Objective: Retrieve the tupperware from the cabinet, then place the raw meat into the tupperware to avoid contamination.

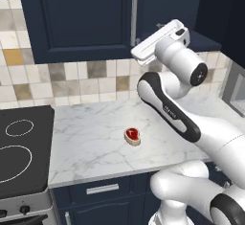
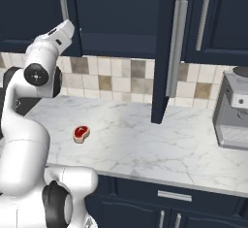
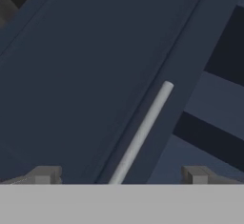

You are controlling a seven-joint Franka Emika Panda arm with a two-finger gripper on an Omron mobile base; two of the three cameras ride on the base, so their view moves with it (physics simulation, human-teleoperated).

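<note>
Nearest the base: low navy drawers with short horizontal silver handles, set under the front edge of the tabletop. The tabletop is white marble with grey veining. Black cooktop with white ring markings sits flush at its left end; knobs below it. A grey appliance stands at the right end, against the wall; type not clear. Raw meat lies alone on the bare marble, toward the front and well apart from cooktop and appliance: small red slice, roundish, cream-tan fatty rim along one side, flat on the stone. Small dark lettering on the arm's forearm link, too small to read; no other writing legible. Behind the tabletop, a backsplash of square tiles in cream, tan, grey and ochre. Above it, the cabinet: dark navy wall unit, framed doors with recessed panels, long vertical silver bar handle. In the right base view one door stands swung out edge-on, its handle facing the camera; interior dark, contents cannot be made out. End effector is raised up at the cabinet front, jaws spread wide with nothing between them; in the hand view the silver bar handle runs up between the two finger tips, close ahead, contact not discernible.
</note>
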